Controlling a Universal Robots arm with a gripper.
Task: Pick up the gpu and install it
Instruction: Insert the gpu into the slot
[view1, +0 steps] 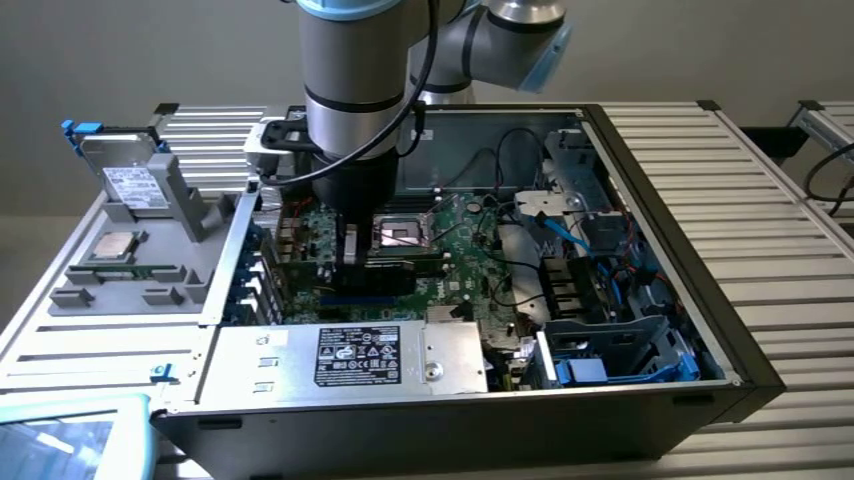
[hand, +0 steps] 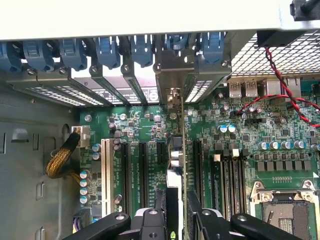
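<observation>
The gpu (hand: 175, 155) shows edge-on in the wrist view, a thin card standing upright over an expansion slot of the green motherboard (hand: 145, 125). Its metal bracket (hand: 172, 75) sits at the case's rear slot openings. My gripper (hand: 176, 215) is shut on the gpu, with a black finger (hand: 160, 207) on each side of its edge. In the exterior view the gripper (view1: 351, 250) reaches down into the open computer case (view1: 667, 290), and the dark card (view1: 380, 275) lies just below it on the motherboard (view1: 461, 250).
Blue slot latches (hand: 107, 50) line the rear wall. Memory sticks (hand: 225, 170), the CPU socket (hand: 285, 210) and red-black wires (hand: 280, 85) lie to one side, a yellow cable bundle (hand: 60, 160) to the other. The power supply (view1: 354, 355) fronts the case; a grey parts tray (view1: 134, 250) stands at the exterior view's left.
</observation>
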